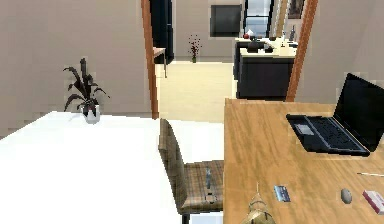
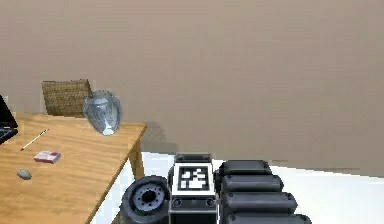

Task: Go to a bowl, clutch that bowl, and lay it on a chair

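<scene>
Arm side view, item one: glassy vessel [image 2: 103,112] (judged to be the bowl) is being borne upright at the wooden table's [image 2: 85,160] far corner, a chair [image 2: 67,97] being kept tucked just behind. Gripper [image 2: 150,197]: finger state and load cannot be told. No legible writing is being shown.

An open laptop [image 1: 335,125], a pencil [image 2: 34,139] and a red item [image 2: 46,156] lie on the wooden desk [image 1: 260,150]; a potted plant [image 1: 85,92] stands on the white floor [image 1: 70,170].
</scene>
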